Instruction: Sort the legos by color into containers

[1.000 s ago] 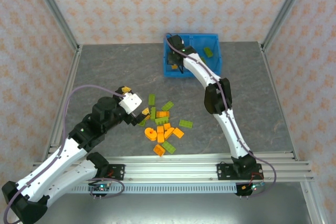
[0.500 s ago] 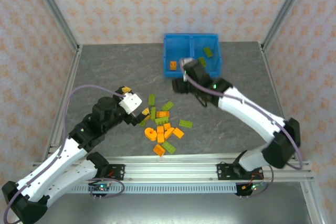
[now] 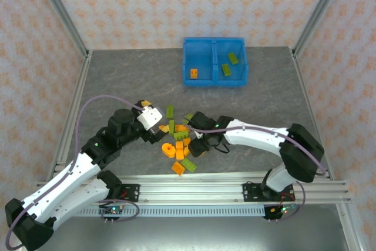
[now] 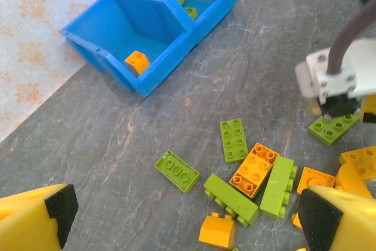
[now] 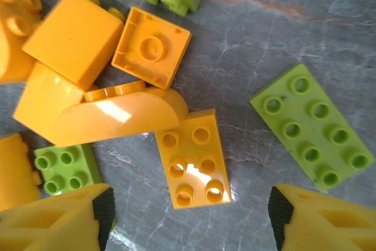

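Note:
The legos, orange and olive-green bricks, lie in a loose pile [image 3: 181, 142] mid-table. My right gripper [image 3: 194, 147] hangs open just over that pile; an orange six-stud brick [image 5: 192, 160] lies flat on the table between its fingertips [image 5: 103, 210], untouched. My left gripper [image 3: 163, 129] stands wide open at the pile's left edge, above a small orange brick [image 4: 218, 230] and green bricks [image 4: 231, 198]. The blue bin [image 3: 214, 80] sits at the back: one orange brick [image 3: 193, 73] in its left container, two green bricks [image 3: 226, 70] in the right.
A green eight-stud plate [image 5: 311, 124] lies right of the orange brick, and a curved orange piece [image 5: 111, 116] touches its top. The right arm's wrist [image 4: 332, 83] hovers over a green brick [image 4: 333, 127]. An aluminium rail [image 3: 235, 183] borders the near edge.
My right arm has swung from the bin's left container back down to the pile, its jaws opening wider; an orange brick stays in that container. The left gripper edged slightly toward the pile.

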Robot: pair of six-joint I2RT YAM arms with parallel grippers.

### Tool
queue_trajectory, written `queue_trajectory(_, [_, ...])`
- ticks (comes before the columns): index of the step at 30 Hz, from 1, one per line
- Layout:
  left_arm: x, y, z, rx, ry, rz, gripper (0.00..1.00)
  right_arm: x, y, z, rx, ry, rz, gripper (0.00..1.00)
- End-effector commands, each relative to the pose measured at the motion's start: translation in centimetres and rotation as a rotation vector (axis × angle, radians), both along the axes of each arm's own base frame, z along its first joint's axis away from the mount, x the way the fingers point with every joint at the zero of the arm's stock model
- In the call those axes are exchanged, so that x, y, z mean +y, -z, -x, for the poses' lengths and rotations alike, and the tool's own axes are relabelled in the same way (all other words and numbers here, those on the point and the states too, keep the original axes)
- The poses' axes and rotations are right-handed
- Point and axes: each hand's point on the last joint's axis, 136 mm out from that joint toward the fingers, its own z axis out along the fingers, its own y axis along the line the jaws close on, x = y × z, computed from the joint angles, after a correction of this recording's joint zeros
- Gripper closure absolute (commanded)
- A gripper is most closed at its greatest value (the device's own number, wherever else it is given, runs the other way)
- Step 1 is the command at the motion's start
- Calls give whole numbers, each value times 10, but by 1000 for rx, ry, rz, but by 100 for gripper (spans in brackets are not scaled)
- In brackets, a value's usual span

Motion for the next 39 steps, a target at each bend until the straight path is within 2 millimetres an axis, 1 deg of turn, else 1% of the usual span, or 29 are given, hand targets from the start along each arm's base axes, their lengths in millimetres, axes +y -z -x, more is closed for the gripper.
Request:
queue_trajectory(1, [0, 0, -2, -6, -5, 17, 0, 7, 11, -3, 7, -37, 20, 32])
queue_trajectory(3, [0, 0, -3, -8, -7, 17, 0, 6, 18, -5, 4, -37, 42, 35])
queue_trajectory(6, [0, 2, -4, -1, -10, 13, 0, 5, 24, -7, -5, -34, 51, 42])
queue_trajectory(9, [-1, 5, -5, 5, -10, 8, 0, -3, 32, -9, -10, -18, 102, 51])
queue_trajectory(11, [-2, 6, -6, 9, -6, 9, 0, -7, 33, -10, -13, -9, 122, 57])
queue_trajectory(12, [-3, 6, -6, 10, -4, 10, 0, -7, 31, -9, -16, -8, 117, 58])
queue_trajectory(16, [-5, 7, -5, 19, 3, 14, 0, -10, 6, -16, -90, 20, 73, 63])
queue_trajectory(18, [-5, 7, -6, 18, 2, 14, 0, -14, -16, -23, -155, 49, 49, 64])
queue_trajectory(21, [-5, 5, -5, 14, 4, 19, 0, -21, -63, -42, -278, 140, -40, 64])
queue_trajectory(24, [-6, 1, -5, 5, 10, 32, 0, -37, -118, -76, -415, 293, -156, 65])
queue_trajectory(25, [-7, -1, -5, 3, 10, 38, 0, -43, -137, -92, -472, 351, -193, 65])
queue_trajectory(27, [-8, -3, -4, -3, 18, 51, 0, -52, -169, -121, -575, 439, -255, 65])
queue_trajectory(28, [-9, -4, -5, -5, 21, 55, 0, -55, -183, -138, -608, 482, -285, 65])
queue_trajectory(30, [-10, -4, -5, -2, 25, 56, 0, -61, -197, -172, -629, 561, -324, 65])
queue_trajectory(32, [-9, -4, -4, 5, 24, 47, 0, -61, -205, -207, -633, 616, -324, 66])
queue_trajectory(35, [-5, -6, -2, -4, 10, 39, 0, -54, -199, -262, -598, 669, -278, 66])
queue_trajectory(37, [0, -6, -3, -16, -9, 31, 0, -47, -184, -300, -563, 694, -247, 67])
queue_trajectory(39, [3, -6, -4, -14, -25, 23, 0, -38, -169, -332, -538, 706, -219, 67])
